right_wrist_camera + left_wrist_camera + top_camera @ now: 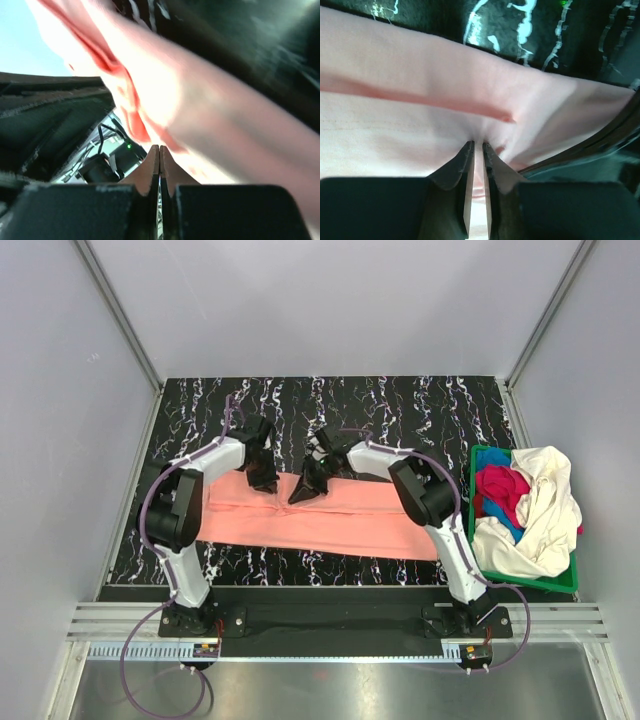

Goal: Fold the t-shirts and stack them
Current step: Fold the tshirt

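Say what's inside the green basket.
A cream-white t-shirt heaps over the rim of the green basket, a magenta t-shirt and a blue t-shirt beside it. Anything beneath is covered.

The white and black left arm [180, 502] bends inward, and its black left gripper [264, 478] points down, the fingers [455, 167] nearly closed and pinching a fold of the salmon-pink cloth t-shirt [420, 75]. The white and black right arm [428, 495] reaches inward to the left. Its black right gripper [305, 490] has the fingers [145, 170] pressed fully together.
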You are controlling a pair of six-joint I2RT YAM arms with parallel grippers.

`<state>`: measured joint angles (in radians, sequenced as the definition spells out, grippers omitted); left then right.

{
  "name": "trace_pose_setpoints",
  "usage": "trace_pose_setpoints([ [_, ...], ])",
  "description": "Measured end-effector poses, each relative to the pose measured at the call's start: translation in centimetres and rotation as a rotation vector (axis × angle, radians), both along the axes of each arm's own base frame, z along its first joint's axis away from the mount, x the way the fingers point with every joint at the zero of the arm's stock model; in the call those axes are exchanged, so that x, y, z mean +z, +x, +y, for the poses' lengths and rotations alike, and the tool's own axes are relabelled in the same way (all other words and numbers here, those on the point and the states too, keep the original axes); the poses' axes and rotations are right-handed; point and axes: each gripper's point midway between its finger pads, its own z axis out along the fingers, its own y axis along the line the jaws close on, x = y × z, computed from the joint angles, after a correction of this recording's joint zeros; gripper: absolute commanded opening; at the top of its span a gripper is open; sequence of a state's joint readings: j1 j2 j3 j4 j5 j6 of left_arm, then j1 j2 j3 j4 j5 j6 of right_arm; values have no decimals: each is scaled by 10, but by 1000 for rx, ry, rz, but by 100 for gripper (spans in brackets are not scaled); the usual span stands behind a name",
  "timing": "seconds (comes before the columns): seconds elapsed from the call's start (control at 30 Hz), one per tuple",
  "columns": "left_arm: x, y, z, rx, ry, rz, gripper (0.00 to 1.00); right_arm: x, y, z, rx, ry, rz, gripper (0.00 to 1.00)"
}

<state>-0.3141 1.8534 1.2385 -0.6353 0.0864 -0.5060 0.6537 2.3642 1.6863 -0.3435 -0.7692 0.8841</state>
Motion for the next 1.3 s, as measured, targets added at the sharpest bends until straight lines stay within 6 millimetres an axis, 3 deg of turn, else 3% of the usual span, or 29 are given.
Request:
trace_pose_setpoints([
  [0.23,12,-10,-7,-1,-61,-15,24,23,6,-68,-52,-69,-51,9],
  [0.3,10,-12,-9,-2,-72,-4,29,27,5,-95,-77,-119,-70,11],
  [0.33,9,-13,-11,-4,-76,-1,29,30,6,-112,-95,-150,-84,16],
  [0.5,-3,-11,-16,-8,-81,15,30,33,8,-196,-175,-370,-181,24],
  [0.67,-6,-8,-18,0,-87,17,30,30,-12,-252,-227,-493,-190,19],
  [0.83,-5,-8,-18,4,-87,16,34,3,-24,-307,-324,-597,-92,11],
  [1.03,18,-15,-12,6,-68,-11,42,-18,-48,-337,-382,-628,17,11],
  [1.3,105,-30,5,34,-80,-212,53,-15,-50,-340,-402,-574,11,16],
])
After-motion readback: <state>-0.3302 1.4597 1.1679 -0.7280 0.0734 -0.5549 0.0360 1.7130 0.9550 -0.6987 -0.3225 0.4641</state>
